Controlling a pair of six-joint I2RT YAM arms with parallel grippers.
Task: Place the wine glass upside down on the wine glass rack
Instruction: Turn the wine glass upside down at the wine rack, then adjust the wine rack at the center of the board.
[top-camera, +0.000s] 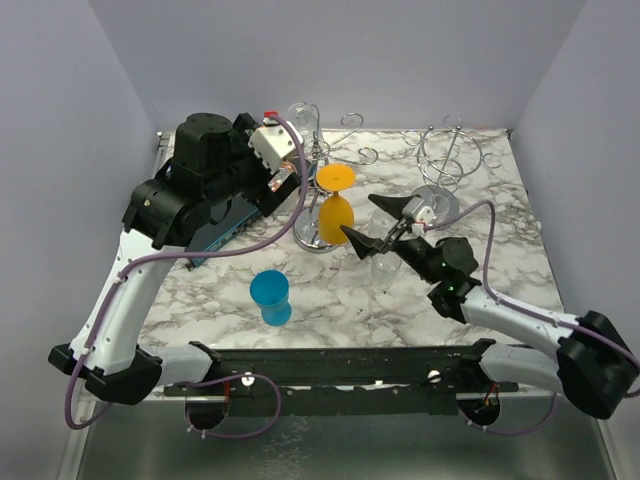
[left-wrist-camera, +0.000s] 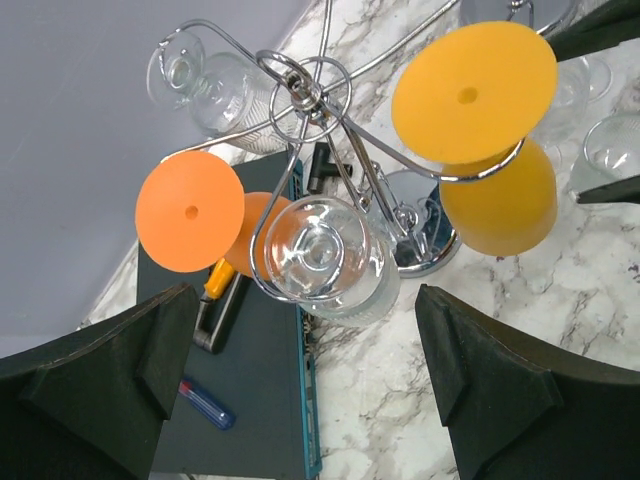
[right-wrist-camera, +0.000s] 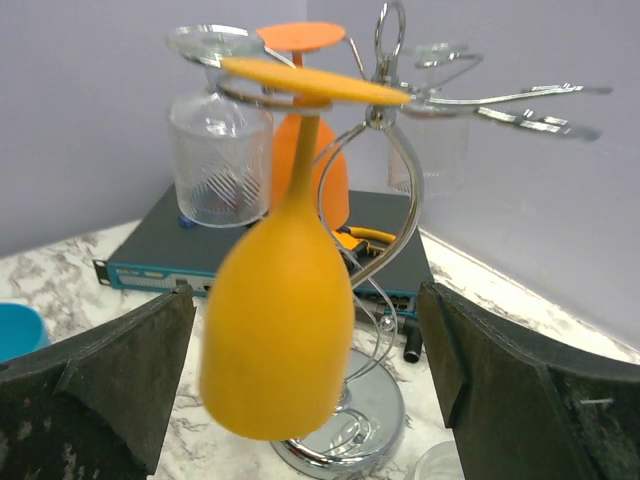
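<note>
A yellow wine glass (top-camera: 335, 212) hangs upside down by its foot on the chrome wine glass rack (top-camera: 318, 238). In the right wrist view the yellow wine glass (right-wrist-camera: 275, 340) hangs bowl down between my right gripper's (right-wrist-camera: 305, 385) fingers, with a gap on each side. My right gripper (top-camera: 360, 217) is open. My left gripper (left-wrist-camera: 305, 390) is open and empty, looking down on the rack (left-wrist-camera: 320, 88) from above. Under it hang a clear glass (left-wrist-camera: 325, 260), an orange glass (left-wrist-camera: 190, 210) and the yellow wine glass (left-wrist-camera: 500, 195).
A second, bare chrome rack (top-camera: 450, 160) stands at the back right. A blue cup (top-camera: 270, 297) sits at the front of the marble table (top-camera: 340, 300). A clear glass (top-camera: 385, 265) rests near my right gripper. A dark flat box (top-camera: 225, 225) with tools lies left of the rack.
</note>
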